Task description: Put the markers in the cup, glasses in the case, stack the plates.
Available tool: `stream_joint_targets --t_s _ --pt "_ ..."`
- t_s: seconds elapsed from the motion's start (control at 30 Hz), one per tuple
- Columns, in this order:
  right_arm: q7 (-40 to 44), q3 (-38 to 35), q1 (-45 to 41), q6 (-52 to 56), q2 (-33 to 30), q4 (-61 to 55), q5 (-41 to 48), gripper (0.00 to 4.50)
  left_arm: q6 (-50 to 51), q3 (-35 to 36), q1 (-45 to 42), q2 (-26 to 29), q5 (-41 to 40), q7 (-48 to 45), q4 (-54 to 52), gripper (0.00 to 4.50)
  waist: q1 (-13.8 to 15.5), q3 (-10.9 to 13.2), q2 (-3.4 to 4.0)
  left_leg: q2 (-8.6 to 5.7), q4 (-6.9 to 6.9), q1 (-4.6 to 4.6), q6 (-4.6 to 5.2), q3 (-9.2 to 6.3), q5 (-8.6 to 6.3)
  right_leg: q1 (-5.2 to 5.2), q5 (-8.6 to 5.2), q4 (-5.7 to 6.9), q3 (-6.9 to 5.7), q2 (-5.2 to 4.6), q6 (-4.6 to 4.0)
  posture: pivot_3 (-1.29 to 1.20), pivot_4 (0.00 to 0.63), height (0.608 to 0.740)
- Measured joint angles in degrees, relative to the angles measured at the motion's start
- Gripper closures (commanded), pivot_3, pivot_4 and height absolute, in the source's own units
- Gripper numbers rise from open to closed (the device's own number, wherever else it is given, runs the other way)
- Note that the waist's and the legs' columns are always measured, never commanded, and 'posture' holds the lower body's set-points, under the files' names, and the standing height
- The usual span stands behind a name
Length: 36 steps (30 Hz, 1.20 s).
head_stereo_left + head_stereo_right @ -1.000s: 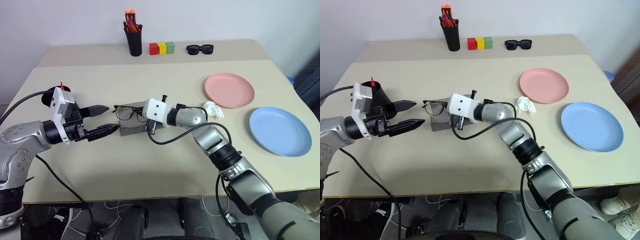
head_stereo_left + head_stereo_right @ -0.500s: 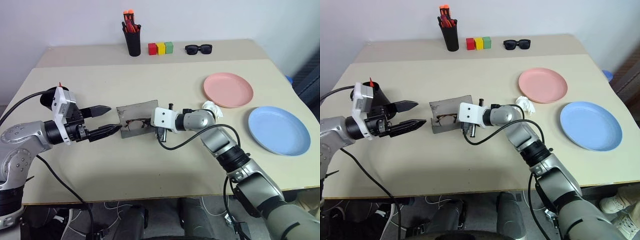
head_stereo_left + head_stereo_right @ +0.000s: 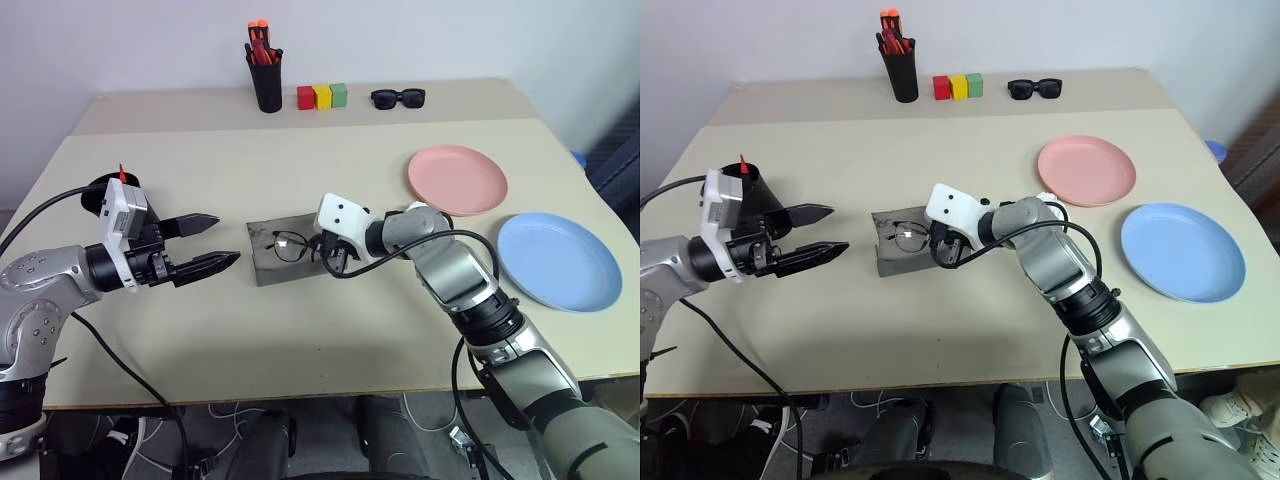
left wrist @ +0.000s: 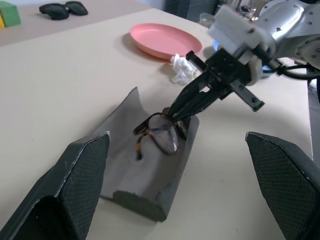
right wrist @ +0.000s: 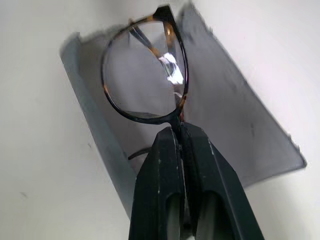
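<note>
Grey felt forms the open case (image 3: 290, 250), lying near the middle of the tabletop (image 3: 330, 340) with its long axis running roughly left to right and its lid laid back. Thin dark wire-rimmed glasses (image 3: 291, 245) rest inside it, lenses clear and roundish. In the right wrist view the rim (image 5: 145, 70) shows mottled brown tortoiseshell and the right gripper (image 5: 178, 131) has its fingers (image 5: 160, 190) clenched on the frame at the edge of one lens, detail the eye views do not resolve. In the left wrist view the glasses (image 4: 162, 134) stand tilted on the case (image 4: 145, 180), and a crumpled white tissue (image 4: 181, 69) lies near the pink plate (image 4: 165, 40). The eye views take in the left gripper (image 3: 215, 241), fingers released and spread, pointing toward the case from its left and apart from it; the black cup (image 3: 752, 190) behind it with a red-tipped marker (image 3: 742, 163) in it; the blue plate (image 3: 560, 262) beside the pink plate; and, along the far edge, a pen holder (image 3: 267, 80), three coloured blocks (image 3: 323, 96) and black sunglasses (image 3: 399, 97).
</note>
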Motion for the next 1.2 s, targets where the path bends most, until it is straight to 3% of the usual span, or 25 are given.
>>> stream_joint_targets --t_s 0.17,0.2,0.3,0.5,0.63,0.8,0.97,1.1,1.2 --pt "0.4 0.7 0.2 -2.6 0.0 0.0 0.5 4.47 -0.2 0.0 0.0 0.0 0.0 0.0 0.1 0.00 -0.1 0.0 0.00 0.00 0.00 0.00 0.00 0.00 0.00 0.00 0.00 0.00 0.00 0.00 0.00 0.00 0.150 0.740" --pt "0.4 1.0 0.2 -3.0 -0.1 0.0 0.5 4.18 -0.3 0.0 0.0 0.0 0.1 -0.1 0.1 0.00 -0.1 0.0 0.00 0.01 -0.01 0.01 0.00 0.00 0.00 -0.01 0.00 0.00 0.00 0.00 0.00 0.00 0.150 0.740" --pt "0.6 1.3 0.2 -5.1 0.1 0.6 0.8 3.13 -1.2 0.0 0.0 0.0 0.4 -0.4 0.5 0.00 -0.1 0.0 0.00 0.00 -0.01 0.00 0.00 0.00 0.00 0.00 0.00 0.00 0.00 0.00 0.00 0.00 0.150 0.740" --pt "-1.2 0.1 0.2 -5.7 2.1 0.8 2.7 0.19 -2.0 0.0 0.4 -0.1 1.3 -0.5 1.2 0.00 -0.1 0.0 0.00 0.01 -0.01 0.00 -0.01 0.00 0.00 -0.01 0.00 0.01 0.00 0.00 0.00 0.00 0.150 0.740" --pt "-3.5 -5.4 0.1 -5.3 4.6 0.9 6.4 0.19 -3.5 -0.5 -0.7 -0.6 2.7 0.3 3.3 0.00 0.1 0.0 -0.01 0.01 0.00 0.02 -0.02 -0.01 0.01 0.00 0.01 0.01 0.00 0.00 -0.01 0.00 0.150 0.740" --pt "-5.1 -21.0 3.1 -0.8 7.7 -5.3 20.8 0.19 -8.3 -2.0 -6.9 -5.3 7.4 5.0 8.8 0.00 0.9 0.0 -0.03 0.00 0.00 -0.01 -0.03 -0.05 0.01 0.03 0.03 -0.05 -0.01 -0.01 -0.02 0.00 0.150 0.740" --pt "-0.8 -23.9 16.4 1.6 -1.0 -14.6 27.6 0.12 -11.8 -5.3 -11.8 -7.1 11.5 5.8 14.9 2.27 1.6 0.0 0.01 -0.05 0.04 -0.03 -0.05 0.05 -0.03 0.04 0.03 -0.09 0.00 -0.03 -0.01 0.00 0.150 0.740" --pt "0.9 -27.3 21.5 2.9 -5.2 -22.9 34.4 0.12 -18.6 -10.5 -18.2 -11.8 19.7 9.6 24.0 4.36 1.5 0.0 -0.01 0.01 0.09 0.07 -0.08 0.10 -0.01 0.10 0.04 -0.04 -0.01 0.02 -0.01 0.00 0.150 0.740" --pt "-0.3 -27.7 23.0 3.0 -6.6 -24.8 35.8 0.12 -21.5 -12.7 -24.2 -15.3 24.7 14.3 32.4 4.47 1.7 0.0 -0.04 0.03 0.16 0.09 -0.08 0.09 0.00 0.17 0.04 -0.04 -0.02 0.06 -0.01 0.00 0.150 0.740"
